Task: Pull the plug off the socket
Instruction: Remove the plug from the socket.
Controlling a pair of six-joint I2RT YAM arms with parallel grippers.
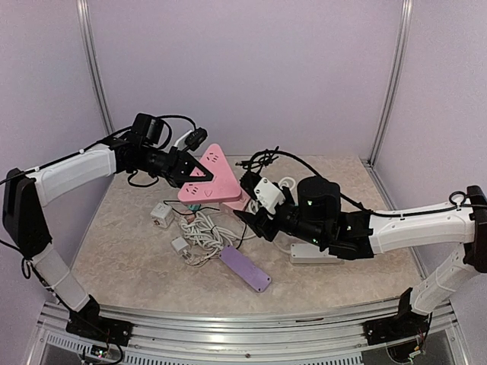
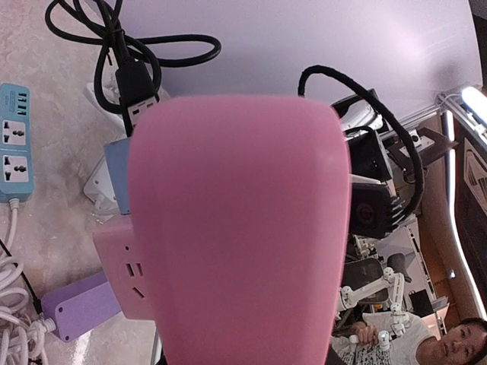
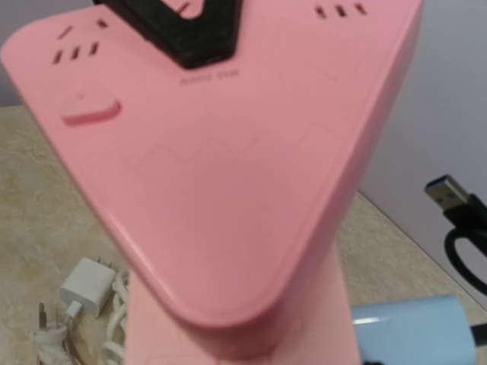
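While left tool (image 1: 189, 170) pinches pink socket (image 1: 211, 181) | right tool (image 1: 253, 219) unclear | marbled table (image 1: 129, 255) | lilac walls (image 1: 251, 68)

Pink socket (image 1: 211, 176), lilac strip (image 1: 245, 268), apparently pale-blue block (image 3: 403, 331).

In the left wrist view the socket (image 2: 236, 228) is a close, blurred pink slab that runs off the bottom edge and hides the left gripper's (image 1: 189, 170) own fingers. In the right wrist view it is cut off at the top, a blue strip (image 3: 411, 331) is cropped by the lower right corner, and the right gripper's (image 1: 255, 217) fingers are out of frame. From above, those fingertips show below a white camera, but their spacing cannot be told, and any plug is too small to tell.
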